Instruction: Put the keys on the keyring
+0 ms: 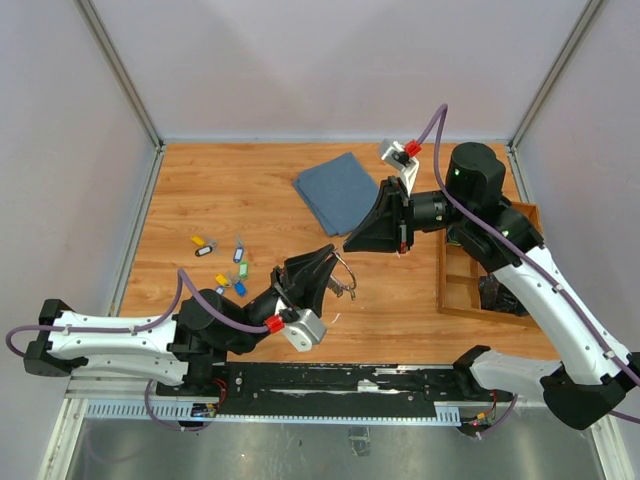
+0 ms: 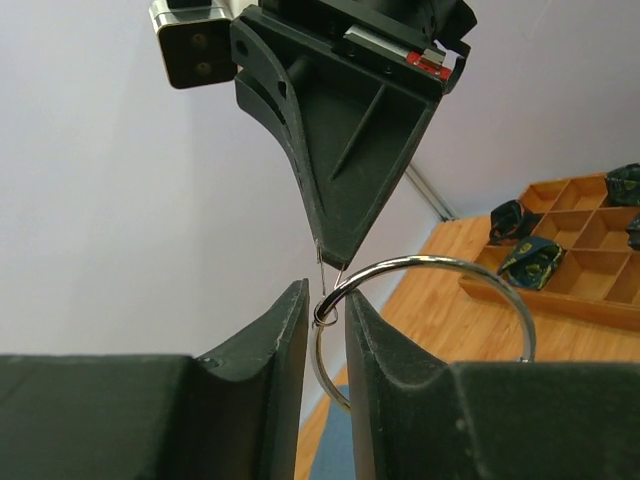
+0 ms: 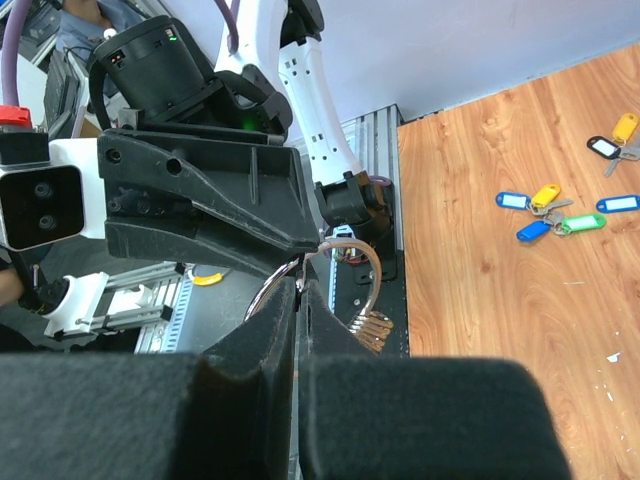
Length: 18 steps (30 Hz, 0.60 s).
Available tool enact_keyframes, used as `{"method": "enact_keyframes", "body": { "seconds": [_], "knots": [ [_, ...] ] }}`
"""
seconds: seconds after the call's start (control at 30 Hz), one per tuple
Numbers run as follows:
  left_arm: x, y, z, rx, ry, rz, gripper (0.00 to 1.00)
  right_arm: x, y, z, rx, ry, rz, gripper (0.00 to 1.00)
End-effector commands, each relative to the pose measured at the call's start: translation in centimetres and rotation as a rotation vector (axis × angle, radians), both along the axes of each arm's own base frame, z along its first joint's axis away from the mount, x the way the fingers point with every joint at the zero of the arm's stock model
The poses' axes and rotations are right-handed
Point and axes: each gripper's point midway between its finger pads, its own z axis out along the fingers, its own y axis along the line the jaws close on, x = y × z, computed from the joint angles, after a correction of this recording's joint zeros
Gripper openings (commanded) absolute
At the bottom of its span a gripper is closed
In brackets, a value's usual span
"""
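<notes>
I can't read a single word, number or brand mark on any of my three screens. The keys (image 3: 545,195) lying on the bench (image 3: 470,280) have pale label windows in their coloured tags (far too small from here for me to tell whether anything is written on them).

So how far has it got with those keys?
Nothing is finished yet: the keys lie loose on the table, and none shows on the keyring. Right now the keyring is up off the table between the fingers of the left gripper, with the shut right gripper at it. Every key is yet to be threaded.
</notes>
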Motion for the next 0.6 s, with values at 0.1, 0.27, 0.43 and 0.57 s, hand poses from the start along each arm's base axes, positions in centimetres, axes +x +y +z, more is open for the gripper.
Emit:
{"method": "enact_keyframes", "body": {
  "seconds": [0.1, 0.27, 0.43, 0.57],
  "knots": [
    [-0.08, 0.28, 1.49, -0.052, 0.005, -0.013, 0.26, -2.02, -0.18, 1.5, 0.019, -0.067, 0.049, 0.01],
    [-0.07, 0.27, 1.46, -0.049, 0.006, -0.013, 0.26, -2.25, -0.23, 1.36, 0.008, -0.069, 0.055, 0.0],
    [-0.06, 0.32, 1.5, -0.05, 0.01, -0.013, 0.19, -2.27, -0.22, 1.36, 0.009, -0.081, 0.053, 0.01],
    [-0.09, 0.41, 1.59, -0.053, 0.011, -0.016, 0.09, -2.18, -0.19, 1.4, 0.009, -0.084, 0.049, 0.01]
  ]
}}
